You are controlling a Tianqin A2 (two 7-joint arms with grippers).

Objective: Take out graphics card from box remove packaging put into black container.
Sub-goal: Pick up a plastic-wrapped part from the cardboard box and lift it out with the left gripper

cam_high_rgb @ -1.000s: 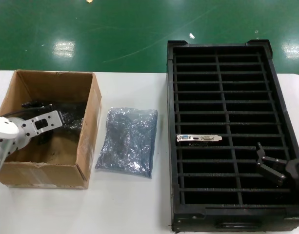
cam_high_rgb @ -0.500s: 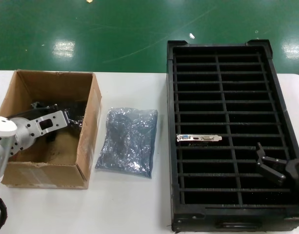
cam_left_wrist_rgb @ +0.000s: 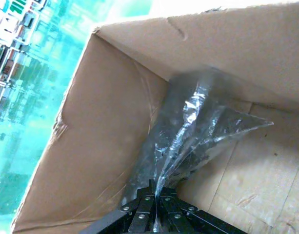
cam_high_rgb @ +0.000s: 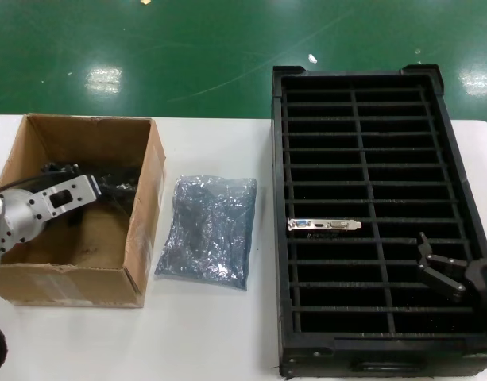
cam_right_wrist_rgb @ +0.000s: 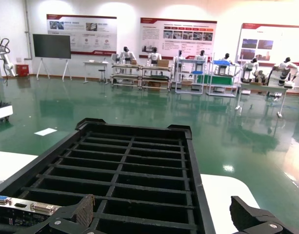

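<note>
On a white table (cam_high_rgb: 219, 333), the left gripper (cam_left_wrist_rgb: 156, 214) pinches a bag (cam_left_wrist_rgb: 188, 141) inside the box (cam_high_rgb: 144, 206); its dark contents show through. A second bag (cam_high_rgb: 207, 230) lies between box and container (cam_high_rgb: 358, 87), where a card (cam_high_rgb: 324, 225) sits slotted. The right gripper (cam_high_rgb: 438, 270) hovers spread apart.

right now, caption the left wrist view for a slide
Left gripper shut on a bagged graphics card inside the cardboard box.

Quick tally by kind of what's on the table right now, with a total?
Cardboard box: 1
Black slotted container: 1
Antistatic bags: 2, one flat on the table, one in the box pinched by the left gripper
Bare graphics card, sitting in the container: 1
Total: 5
</note>
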